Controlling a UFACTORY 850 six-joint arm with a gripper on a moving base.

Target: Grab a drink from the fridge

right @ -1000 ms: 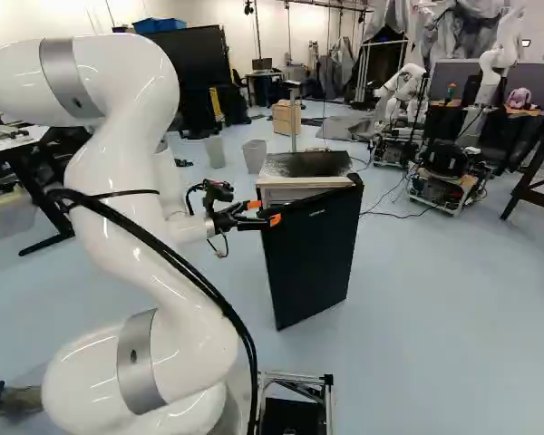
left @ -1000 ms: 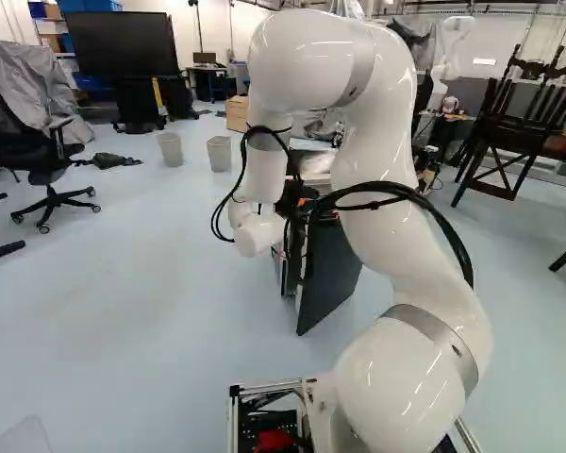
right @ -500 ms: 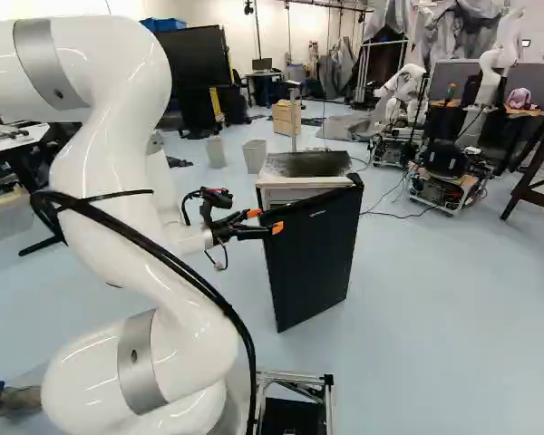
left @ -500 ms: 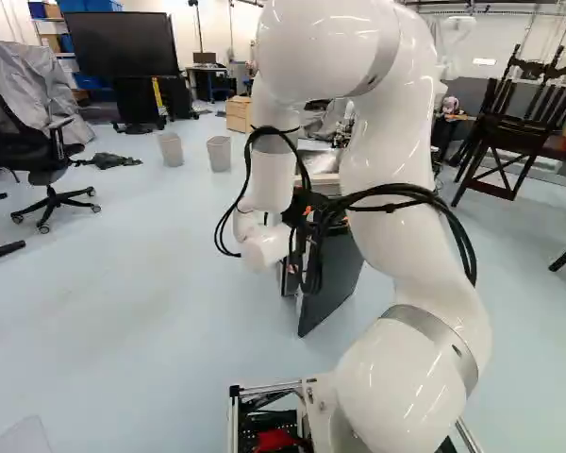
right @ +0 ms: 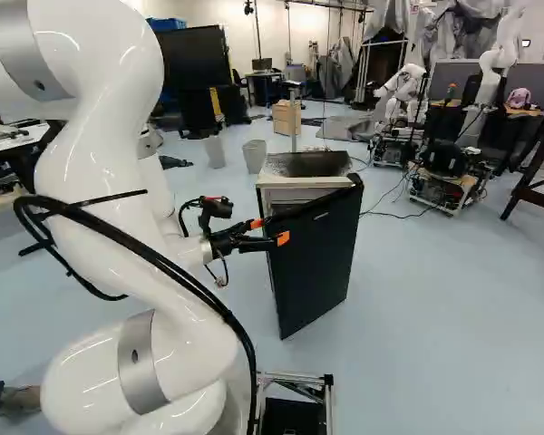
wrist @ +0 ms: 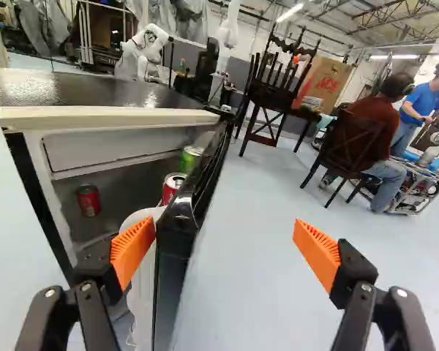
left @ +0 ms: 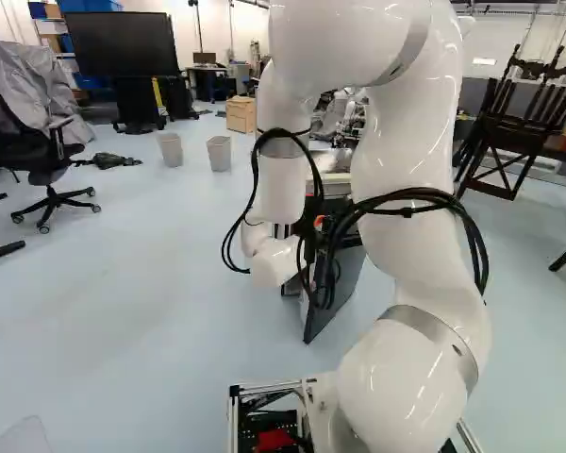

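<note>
Spreading its fingers wide, the black two-finger tool (right: 270, 231) is open, ribbed orange pads (wrist: 133, 250) well apart. One finger is on the interior side of the smooth, flat black fridge door (right: 315, 258), the other on its outer side; the door's glossy edge runs between them, close to the inner finger. Contact there: can't tell. Door ajar.

Drinks are in the small boxy fridge (right: 310, 164), pale body, speckled glossy dark top. One red cylindrical metal can (wrist: 88, 199) sits deeper inside; a red can with a silver lid (wrist: 173, 183) and a shiny green can (wrist: 191, 156) are near the door's inner side, above or beside curved white plastic (wrist: 140, 218), exact seat unclear.

Behind the tool: glossy rounded white arm (left: 406, 132), looped black rubbery cables (left: 424, 200). Fridge stands on smooth pale-blue floor (left: 151, 311). Farther out: two tapered grey bins (right: 215, 151) (right: 255, 156), boxy light-wood cabinet (right: 286, 118), another robot (right: 405, 91), white, and a dark wooden chair with a slatted back (left: 519, 123).
</note>
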